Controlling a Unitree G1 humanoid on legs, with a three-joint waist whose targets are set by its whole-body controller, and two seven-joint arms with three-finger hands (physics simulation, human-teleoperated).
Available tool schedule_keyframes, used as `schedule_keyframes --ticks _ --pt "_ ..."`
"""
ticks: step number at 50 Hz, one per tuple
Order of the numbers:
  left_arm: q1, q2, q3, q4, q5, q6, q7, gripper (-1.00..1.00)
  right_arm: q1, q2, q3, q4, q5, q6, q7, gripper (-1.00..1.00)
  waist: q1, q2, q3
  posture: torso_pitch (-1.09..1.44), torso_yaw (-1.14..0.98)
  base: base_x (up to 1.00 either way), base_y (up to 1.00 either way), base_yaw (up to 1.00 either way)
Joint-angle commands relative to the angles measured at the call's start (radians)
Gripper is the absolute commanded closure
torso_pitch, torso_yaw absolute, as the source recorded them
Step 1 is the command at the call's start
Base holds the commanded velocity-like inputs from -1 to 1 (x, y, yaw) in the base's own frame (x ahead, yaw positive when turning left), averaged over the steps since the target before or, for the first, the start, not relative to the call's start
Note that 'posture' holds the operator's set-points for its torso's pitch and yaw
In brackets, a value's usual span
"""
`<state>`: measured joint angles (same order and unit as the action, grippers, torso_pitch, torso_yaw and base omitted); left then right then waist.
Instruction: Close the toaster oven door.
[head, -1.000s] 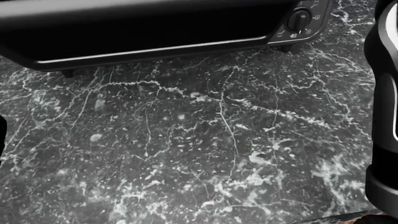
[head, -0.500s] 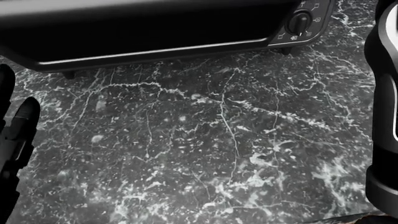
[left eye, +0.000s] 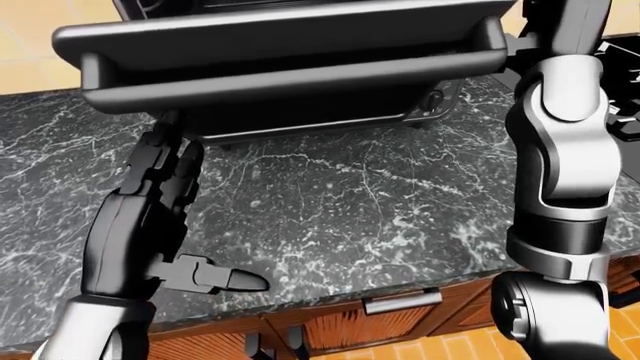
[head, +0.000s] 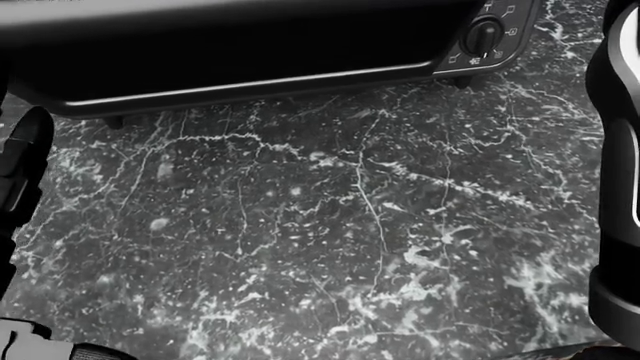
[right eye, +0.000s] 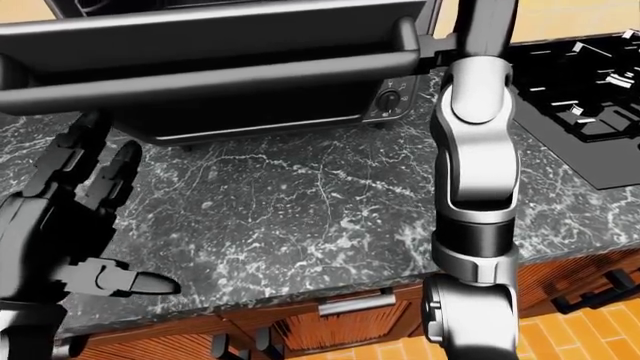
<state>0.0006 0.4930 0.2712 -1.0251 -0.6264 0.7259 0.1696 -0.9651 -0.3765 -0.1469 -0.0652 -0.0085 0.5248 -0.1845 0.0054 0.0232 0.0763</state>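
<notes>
the left hand (left eye: 150, 217) stands palm-down over the marbled worktop (left eye: 340, 202), released, its fingers (left eye: 165, 154) stretched upward and its thumb jutting sideways. just above those fingertips hangs the lowered toaster oven door (left eye: 280, 56), still open. the right arm (left eye: 565, 150) rises straight past the door's far end, its hand hidden, so its grip cannot be told.
</notes>
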Motion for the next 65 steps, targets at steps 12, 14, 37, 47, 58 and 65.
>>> schedule_keyframes --ticks 12,14,37,47,58,65 --pt "-0.235 -0.106 0.095 -0.022 0.069 0.260 -0.113 -1.00 -0.056 -0.008 -0.038 -0.083 0.008 -0.100 -0.036 -1.00 -0.002 -0.006 -0.038 0.00 0.00 0.00 0.00 0.00" --pt "-0.251 -0.117 0.099 -0.022 0.090 0.276 -0.133 -1.00 -0.056 -0.008 -0.038 -0.083 0.007 -0.101 -0.036 -1.00 -0.004 -0.006 -0.037 0.00 0.00 0.00 0.00 0.00" --pt "-0.392 -0.142 0.120 -0.002 0.183 0.405 -0.228 -1.00 -0.051 -0.002 -0.035 -0.096 -0.006 -0.100 -0.031 -1.00 -0.004 -0.011 -0.033 0.00 0.00 0.00 0.00 0.00" --pt "-0.444 -0.121 0.120 0.006 0.173 0.450 -0.227 -1.00 -0.040 0.000 -0.036 -0.097 -0.005 -0.105 -0.030 -1.00 -0.007 -0.011 -0.032 0.00 0.00 0.00 0.00 0.00" --pt "-0.490 -0.100 0.113 0.008 0.169 0.490 -0.234 -1.00 -0.031 0.002 -0.038 -0.099 -0.001 -0.106 -0.032 -1.00 -0.009 -0.011 -0.032 0.00 0.00 0.00 0.00 0.00" --pt "-0.518 -0.086 0.071 0.034 0.203 0.488 -0.242 -1.00 -0.026 0.005 -0.036 -0.101 -0.002 -0.105 -0.032 -1.00 -0.009 -0.011 -0.031 0.00 0.00 0.00 0.00 0.00"
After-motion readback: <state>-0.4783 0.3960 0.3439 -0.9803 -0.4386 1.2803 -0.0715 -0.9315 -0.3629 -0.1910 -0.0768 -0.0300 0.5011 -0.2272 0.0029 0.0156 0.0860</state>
